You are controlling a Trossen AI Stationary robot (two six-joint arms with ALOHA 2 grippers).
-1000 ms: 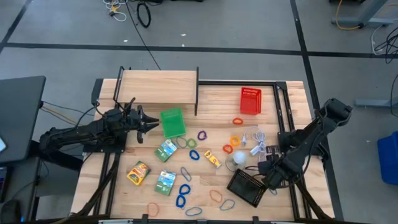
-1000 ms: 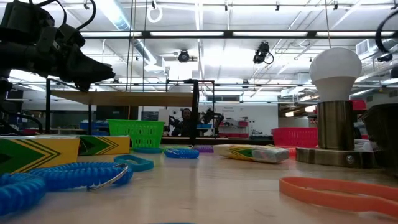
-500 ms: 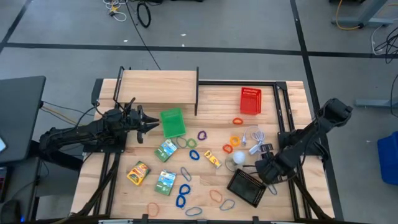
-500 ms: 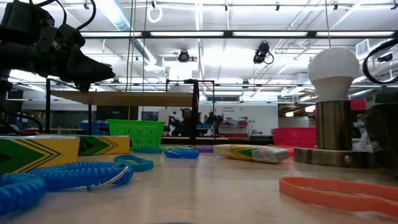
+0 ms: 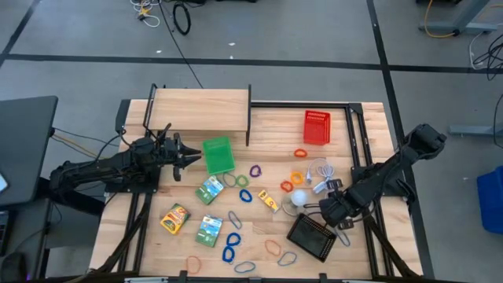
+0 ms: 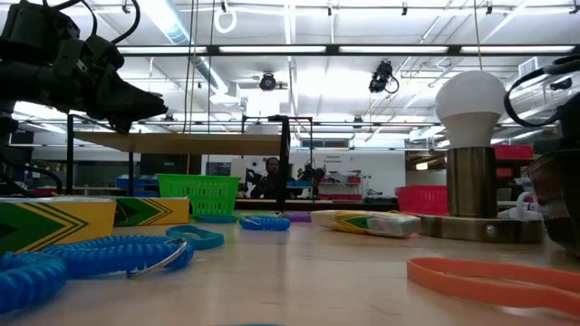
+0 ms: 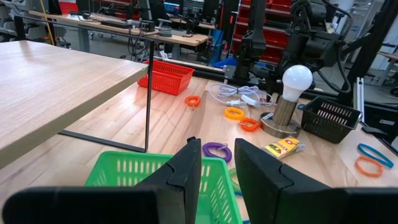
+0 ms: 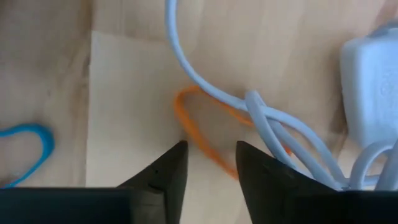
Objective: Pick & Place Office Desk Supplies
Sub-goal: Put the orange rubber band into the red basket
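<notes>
1. Moved since a second ago: right gripper [image 5: 332, 211], formerly at the far-right corner of the black mesh basket [image 5: 312, 236], now farther in, toward the white globe lamp on a metal base [image 5: 299, 197]; fingers have narrowed. The lamp has slid slightly in the low view. Left arm is unchanged.
2. Pale wooden slatted table [image 5: 275, 126]. Carries everything below.
3. Raised wooden shelf on a black frame [image 5: 200, 110]. Far left.
4. Left gripper [image 7: 216, 162]. Hovers at the left edge of the green mesh basket [image 5: 218, 155]; narrow gap, nothing between the fingers. Waiting.
5. Red mesh basket [image 5: 316, 127]. Far right, well apart from both grippers.
6. White cord with plug block [image 5: 318, 169]. Lies coiled beyond the lamp, right of centre.
7. Green and yellow printed packets [image 5: 209, 230]. Three, left of centre, plus a small yellow piece [image 5: 269, 201] mid-table.
8. Small coloured loops [image 5: 232, 240]. Scattered from centre to near edge, all outside the baskets.
9. Thin orange loop [image 8: 186, 118]. Lies on the table just beyond the right gripper's tips, its long axis slanting across the finger gap, with the white cord crossing over its far part. Right fingers slightly apart, empty.
10. Judgement: the right arm is much the nearer; closing here risks catching the cord along with the loop.
</notes>
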